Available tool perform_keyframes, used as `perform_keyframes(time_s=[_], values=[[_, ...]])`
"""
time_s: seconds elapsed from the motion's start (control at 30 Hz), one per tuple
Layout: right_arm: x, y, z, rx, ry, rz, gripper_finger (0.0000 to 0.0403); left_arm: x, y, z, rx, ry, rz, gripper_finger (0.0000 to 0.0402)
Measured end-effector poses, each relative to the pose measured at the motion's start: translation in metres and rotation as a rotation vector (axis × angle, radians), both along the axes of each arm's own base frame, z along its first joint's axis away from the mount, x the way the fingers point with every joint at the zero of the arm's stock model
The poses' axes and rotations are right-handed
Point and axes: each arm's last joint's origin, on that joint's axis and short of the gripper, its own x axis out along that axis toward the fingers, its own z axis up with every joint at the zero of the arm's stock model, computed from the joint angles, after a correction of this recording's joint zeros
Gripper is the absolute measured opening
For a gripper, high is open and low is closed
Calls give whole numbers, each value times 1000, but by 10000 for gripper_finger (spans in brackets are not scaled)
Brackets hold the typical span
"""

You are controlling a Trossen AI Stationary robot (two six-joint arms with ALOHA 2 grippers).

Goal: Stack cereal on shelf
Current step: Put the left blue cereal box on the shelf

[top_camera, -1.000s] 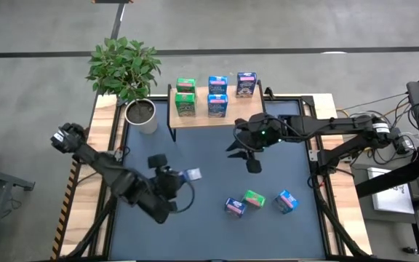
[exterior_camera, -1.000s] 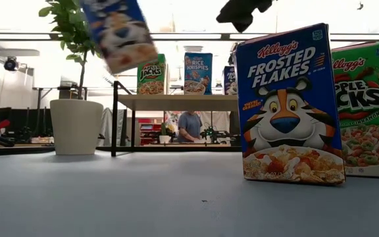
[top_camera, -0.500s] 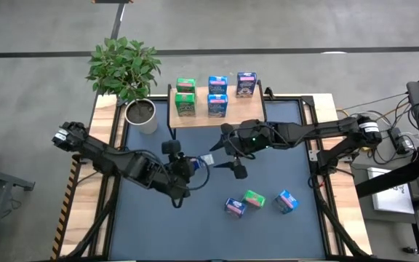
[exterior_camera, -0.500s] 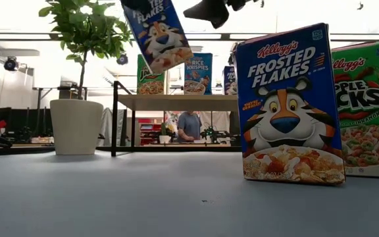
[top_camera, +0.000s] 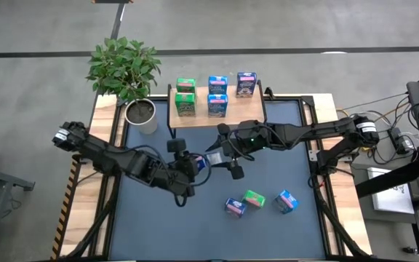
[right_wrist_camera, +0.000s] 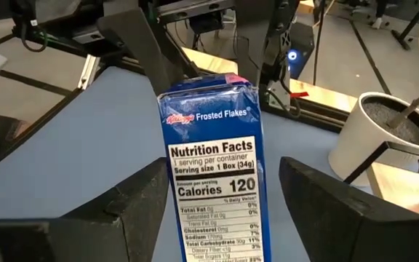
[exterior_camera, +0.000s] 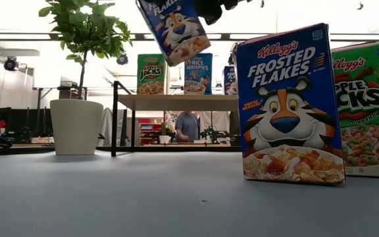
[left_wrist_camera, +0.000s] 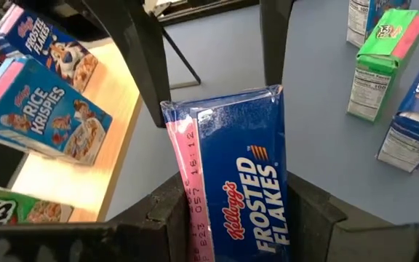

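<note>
My left gripper (top_camera: 198,164) hangs over the middle of the table, shut on a blue Frosted Flakes cereal box (top_camera: 212,158) that is high above the tabletop (exterior_camera: 176,26). My right gripper (top_camera: 229,154) faces it, open. Its fingers (right_wrist_camera: 140,196) stand on either side of the box's far end (right_wrist_camera: 213,145), with gaps showing. The light-wood shelf (top_camera: 231,115) at the far edge carries several green and blue boxes. Three more boxes (top_camera: 254,198) stand on the table near the front. My left gripper pinches the box's near end (left_wrist_camera: 228,218) between its two fingers, one on each broad face. The fingers slant down toward the table's right and lie along the box. It is lifted clear and tilted.
A potted plant (top_camera: 138,109) stands left of the shelf at the far left corner. The table's front left part is bare dark blue-grey top (top_camera: 166,233). In the low view a Frosted Flakes box (exterior_camera: 288,105) and an Apple Jacks box (exterior_camera: 367,112) stand close to the camera.
My left gripper has swung the box toward the table's right and far side, up to my right gripper, and the box has turned. My right gripper has come toward the left and opened, so its fingers now stand around the box's far end.
</note>
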Motion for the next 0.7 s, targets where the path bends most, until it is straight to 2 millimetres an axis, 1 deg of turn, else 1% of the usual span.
perform_keyframes(time_s=[0.3,0.37,0.53,0.6,0.7], values=[[0,0,1,-5,-15,3,229,5,1,3,23,-30,-25,147],[0,0,2,-5,-15,4,216,5,1,4,22,-33,-26,147],[0,0,2,-16,-18,9,167,5,1,4,24,-33,-30,153],[0,0,2,-16,-18,5,151,5,1,4,25,-34,-31,159],[0,-1,2,-23,-16,6,139,5,1,4,33,-29,-38,176]])
